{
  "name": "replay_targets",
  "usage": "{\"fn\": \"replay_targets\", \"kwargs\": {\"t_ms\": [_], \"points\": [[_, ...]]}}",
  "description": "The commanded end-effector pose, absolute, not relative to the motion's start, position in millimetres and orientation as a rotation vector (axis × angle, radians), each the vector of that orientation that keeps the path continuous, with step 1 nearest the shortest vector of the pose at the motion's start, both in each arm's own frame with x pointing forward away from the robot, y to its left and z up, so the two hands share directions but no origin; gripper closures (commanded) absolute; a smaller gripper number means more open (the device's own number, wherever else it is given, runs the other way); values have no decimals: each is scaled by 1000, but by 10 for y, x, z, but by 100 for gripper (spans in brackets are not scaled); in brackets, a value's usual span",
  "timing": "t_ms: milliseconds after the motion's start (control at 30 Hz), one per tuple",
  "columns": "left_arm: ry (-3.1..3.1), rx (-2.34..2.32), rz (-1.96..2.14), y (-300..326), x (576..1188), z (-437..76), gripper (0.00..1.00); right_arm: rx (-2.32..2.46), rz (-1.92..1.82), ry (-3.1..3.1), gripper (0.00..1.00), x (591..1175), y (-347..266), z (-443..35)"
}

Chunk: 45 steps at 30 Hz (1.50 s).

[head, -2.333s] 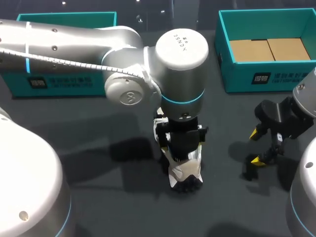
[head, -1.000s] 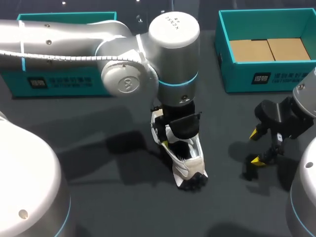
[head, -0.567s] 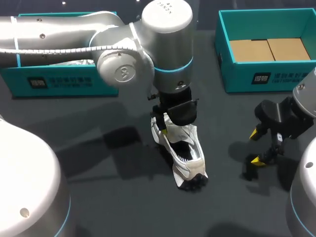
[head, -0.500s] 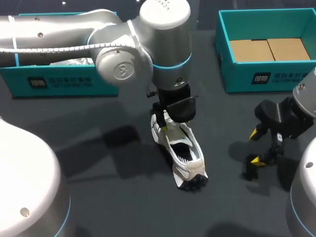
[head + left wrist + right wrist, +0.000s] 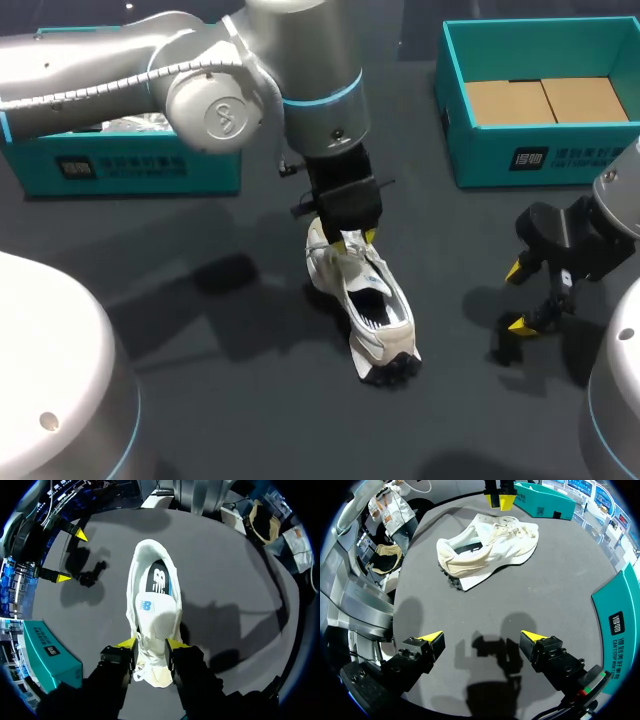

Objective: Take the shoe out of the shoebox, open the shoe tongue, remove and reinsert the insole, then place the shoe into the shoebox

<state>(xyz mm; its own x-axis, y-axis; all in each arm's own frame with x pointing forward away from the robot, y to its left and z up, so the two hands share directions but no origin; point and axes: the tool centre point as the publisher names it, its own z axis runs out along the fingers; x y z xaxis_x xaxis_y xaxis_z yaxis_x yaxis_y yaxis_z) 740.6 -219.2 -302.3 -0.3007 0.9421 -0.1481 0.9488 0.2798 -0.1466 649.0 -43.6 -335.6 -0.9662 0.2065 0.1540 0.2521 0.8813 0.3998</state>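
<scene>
A white shoe point(image 5: 365, 300) lies on the dark table near the middle, with its black-lugged heel toward the near edge. Its opening shows the insole point(image 5: 159, 579) and the tongue point(image 5: 148, 606). My left arm comes in from the left, and its gripper point(image 5: 346, 238) is at the shoe's toe end. In the left wrist view the left gripper point(image 5: 151, 643) has its yellow fingers partly closed above the shoe's point(image 5: 152, 625) forefoot. My right gripper point(image 5: 516, 297) hangs open to the right of the shoe. The right gripper point(image 5: 481, 637) holds nothing, and the shoe point(image 5: 485, 547) lies well ahead of it.
A teal shoebox point(image 5: 540, 150) with a cardboard floor stands at the back right. A second teal box point(image 5: 130, 165) with crumpled paper stands at the back left, partly behind my left arm. Bare table lies between the shoe and the right gripper.
My left gripper has drawn back from over the shoe's opening to its toe end, and its fingers have partly closed above the forefoot. The right arm has kept still.
</scene>
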Motion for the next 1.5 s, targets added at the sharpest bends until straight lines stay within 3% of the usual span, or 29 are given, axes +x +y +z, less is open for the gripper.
{"fn": "replay_targets", "kwargs": {"t_ms": [33,433,767,1067,1167,1233,1267,1300,1367,1500], "points": [[2460,1886,-345,-2291,7289,-3143,65,-361,-645,-2945,0,6480,-433,-3358],[2463,1980,-386,-2499,7026,-3508,65,-361,-645,-2945,0,6480,-433,-3358],[2443,1942,-412,-2391,6956,-3297,64,-361,-645,-2945,0,6480,-433,-3358],[2494,1914,-387,-2423,6944,-3541,62,-361,-645,-2945,0,6480,-433,-3358],[2470,1883,-403,-2368,6951,-3391,57,-361,-645,-2945,0,6480,-433,-3358],[2464,1841,-413,-2325,6960,-3266,49,-361,-645,-2945,0,6480,-433,-3358],[2463,1818,-418,-2301,6964,-3197,37,-361,-645,-2945,0,6480,-433,-3358],[2464,1790,-425,-2274,6967,-3122,15,-361,-645,-2945,0,6480,-433,-3358],[2502,1712,-422,-2246,6969,-3007,0,-361,-645,-2945,0,6480,-433,-3358],[2576,1633,-365,-2181,6896,-2755,0,-361,-645,-2945,0,6480,-433,-3358]]}}
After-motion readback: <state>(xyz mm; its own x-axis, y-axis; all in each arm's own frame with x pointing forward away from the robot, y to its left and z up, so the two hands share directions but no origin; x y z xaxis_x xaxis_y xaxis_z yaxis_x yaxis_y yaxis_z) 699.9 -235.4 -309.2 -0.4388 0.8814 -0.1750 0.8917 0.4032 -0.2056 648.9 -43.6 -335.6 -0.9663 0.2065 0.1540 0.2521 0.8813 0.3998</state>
